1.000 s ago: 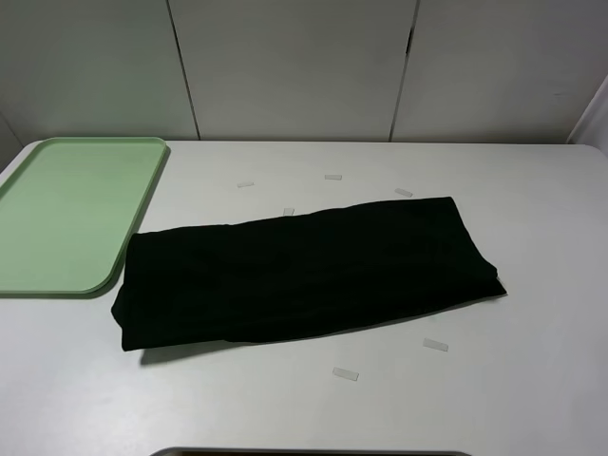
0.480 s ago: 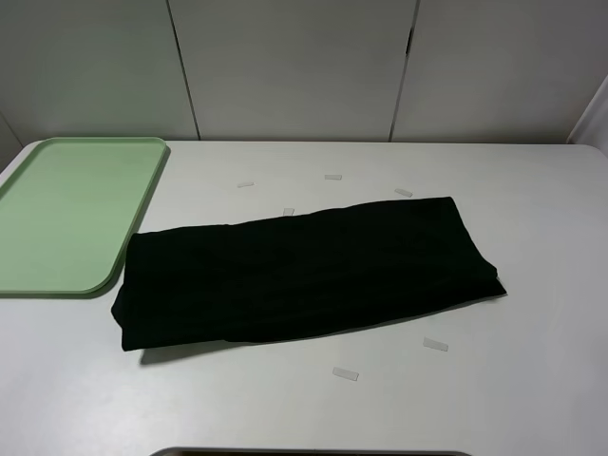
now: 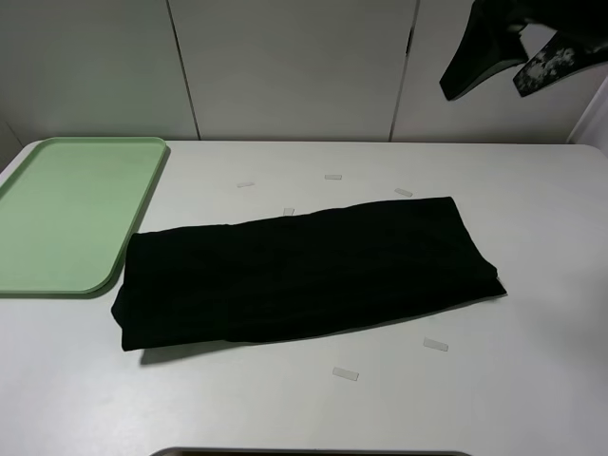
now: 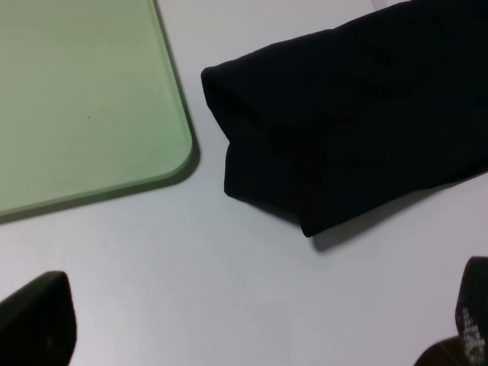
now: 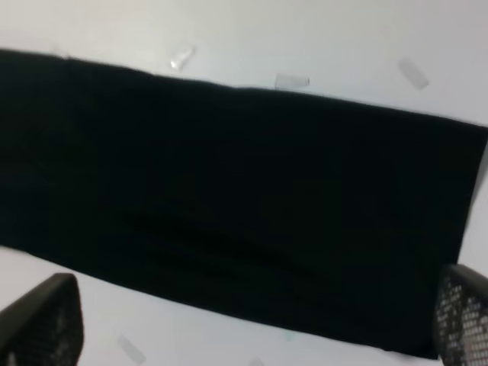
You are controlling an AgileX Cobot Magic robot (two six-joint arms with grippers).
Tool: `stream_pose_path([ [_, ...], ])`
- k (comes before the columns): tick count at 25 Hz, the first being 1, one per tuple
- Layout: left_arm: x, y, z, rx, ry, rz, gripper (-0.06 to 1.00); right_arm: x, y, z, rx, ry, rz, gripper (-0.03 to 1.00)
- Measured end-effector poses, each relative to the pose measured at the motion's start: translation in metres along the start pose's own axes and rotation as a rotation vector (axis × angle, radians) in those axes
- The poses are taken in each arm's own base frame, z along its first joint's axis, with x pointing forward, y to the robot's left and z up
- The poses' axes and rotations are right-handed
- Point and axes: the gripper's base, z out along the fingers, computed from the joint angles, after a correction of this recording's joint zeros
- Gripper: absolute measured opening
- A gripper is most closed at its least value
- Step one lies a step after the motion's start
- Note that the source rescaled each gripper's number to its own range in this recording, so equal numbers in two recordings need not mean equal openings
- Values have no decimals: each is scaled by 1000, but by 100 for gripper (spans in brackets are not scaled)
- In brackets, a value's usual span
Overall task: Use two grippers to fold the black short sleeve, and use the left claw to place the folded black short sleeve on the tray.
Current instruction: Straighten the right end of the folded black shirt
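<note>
The black short sleeve (image 3: 304, 275) lies flat on the white table as a long folded strip, running from beside the tray to right of the middle. The pale green tray (image 3: 66, 214) sits at the far left with nothing on it. My right gripper (image 3: 513, 62) hangs high at the back right, open and holding nothing; its wrist view looks down on the black short sleeve (image 5: 229, 198) between spread fingertips (image 5: 42, 320). The left gripper (image 4: 252, 328) is out of the high view; its wrist view shows wide-apart fingertips (image 4: 34, 320) over bare table, near the black short sleeve's end (image 4: 343, 114) and the tray's corner (image 4: 76, 91).
Small strips of clear tape lie on the table around the cloth, at the front (image 3: 346, 374), front right (image 3: 435, 345) and behind it (image 3: 332, 177). A grey panelled wall (image 3: 285, 66) closes the back. A dark edge (image 3: 304, 453) shows at the table's front.
My right gripper has come into the high view at the upper right. The shirt and tray have not moved.
</note>
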Motion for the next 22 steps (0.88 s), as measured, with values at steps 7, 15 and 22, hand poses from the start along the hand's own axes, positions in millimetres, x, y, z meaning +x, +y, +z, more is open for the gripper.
stream_pose_path([
  [7,0,0,0,0,0,-1,100,-7,-32,74,-40,133,-24,100],
  [15,0,0,0,0,0,-1,100,10,-97,142,-70,258,187,100],
  [22,0,0,0,0,0,-1,100,30,-142,158,-152,261,277,100],
])
